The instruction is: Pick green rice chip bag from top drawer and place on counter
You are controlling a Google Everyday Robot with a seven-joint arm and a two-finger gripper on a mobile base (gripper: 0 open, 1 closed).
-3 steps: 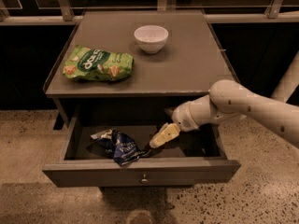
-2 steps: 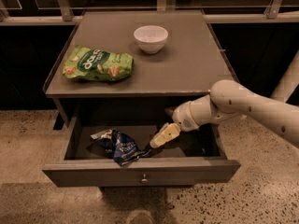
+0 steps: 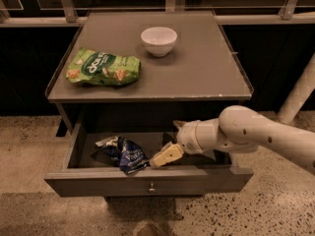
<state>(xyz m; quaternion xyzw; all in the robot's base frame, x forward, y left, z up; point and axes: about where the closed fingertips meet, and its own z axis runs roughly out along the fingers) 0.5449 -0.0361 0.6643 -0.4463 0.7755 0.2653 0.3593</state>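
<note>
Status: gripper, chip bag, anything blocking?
Gripper inside open grey-brown top drawer, beside small dark blue foil bag. Bag lying in drawer, not lifted. Nothing between them.

- The drawer (image 3: 98,186) stands open below the counter (image 3: 197,73).
- A blue bag (image 3: 125,154) lies in the drawer, left of its middle.
- The gripper (image 3: 166,156) hangs in the drawer, just right of that bag.
- Above the drawer, a bowl (image 3: 158,40) and a green bag (image 3: 102,68) rest on the counter.

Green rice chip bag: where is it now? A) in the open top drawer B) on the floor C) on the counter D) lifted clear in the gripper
A: the green rice chip bag lies inside the open top drawer, with the gripper low in the drawer just beside it.
</note>
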